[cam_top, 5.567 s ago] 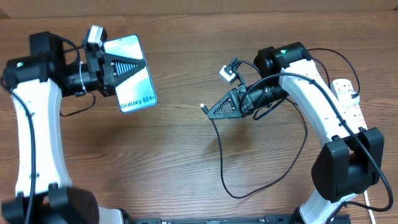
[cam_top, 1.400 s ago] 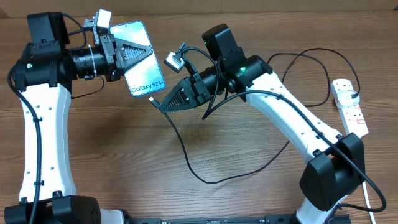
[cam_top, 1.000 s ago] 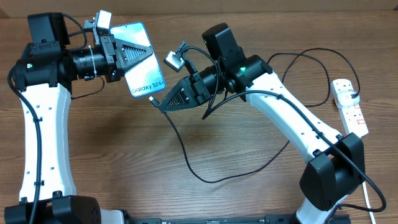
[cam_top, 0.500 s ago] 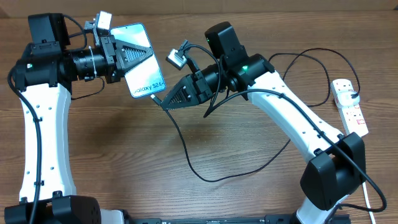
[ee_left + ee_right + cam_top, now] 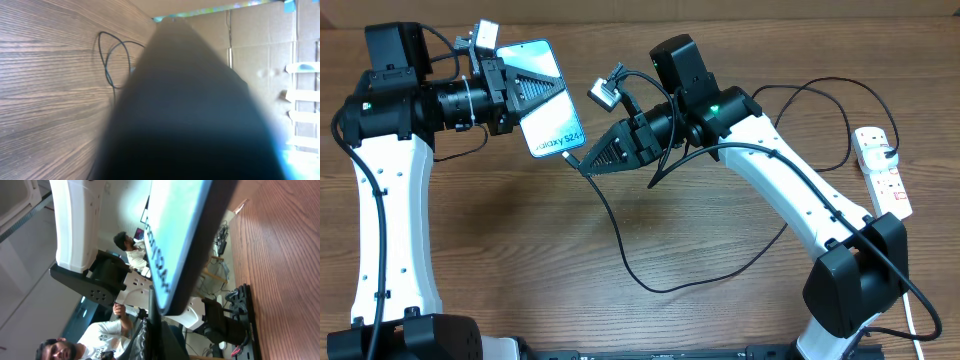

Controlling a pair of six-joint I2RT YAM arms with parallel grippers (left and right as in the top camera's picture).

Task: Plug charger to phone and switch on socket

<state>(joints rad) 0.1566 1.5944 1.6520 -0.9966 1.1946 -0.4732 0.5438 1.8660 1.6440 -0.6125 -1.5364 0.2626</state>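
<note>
Left tool (image 5: 545, 88): clamped on phone (image 5: 555, 125), near table (image 5: 520, 260) far edge. Right tool (image 5: 590, 163): pinching charger (image 5: 660, 291) plug at phone's lower end. Socket (image 5: 885, 172): right edge.

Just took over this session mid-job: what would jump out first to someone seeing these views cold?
The phone, its blue screen lit, is held up by the left gripper at upper left. The right gripper holds the charger plug tip right at the phone's lower end; whether it is seated cannot be told. The socket lies far right, away from both grippers.
</note>
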